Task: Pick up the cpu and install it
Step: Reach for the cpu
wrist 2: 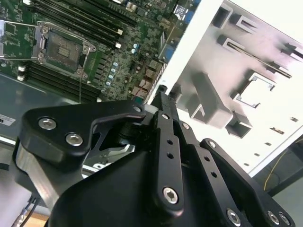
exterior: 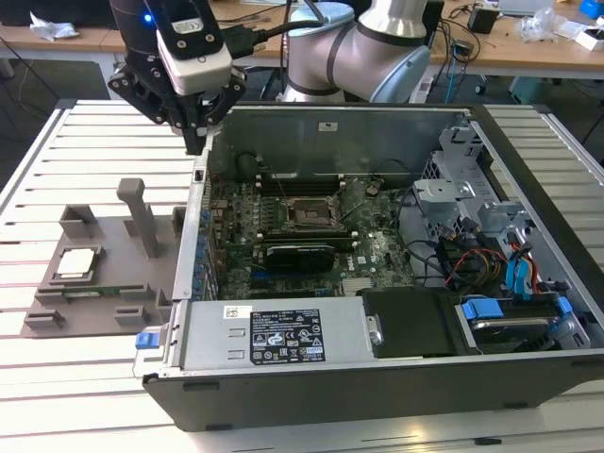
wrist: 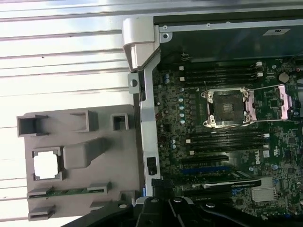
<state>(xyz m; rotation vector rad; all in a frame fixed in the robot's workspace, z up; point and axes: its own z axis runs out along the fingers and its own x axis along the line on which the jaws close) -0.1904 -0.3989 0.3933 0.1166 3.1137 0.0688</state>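
Hovering over the case wall (exterior: 192, 241) at the exterior view's left, the gripper (exterior: 195, 140) shows jaws pressed together, empty; the cpu (exterior: 75, 263) lies in the grey tray (exterior: 118, 241) further left.

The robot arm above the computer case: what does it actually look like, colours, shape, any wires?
The arm is thick, rounded silver-grey tubes and joints. Its gripper is matte black, built from angular linked bars fastened with silver screws. A pale grey box sits on the wrist near a small blue light, and a black cable runs back toward the arm.
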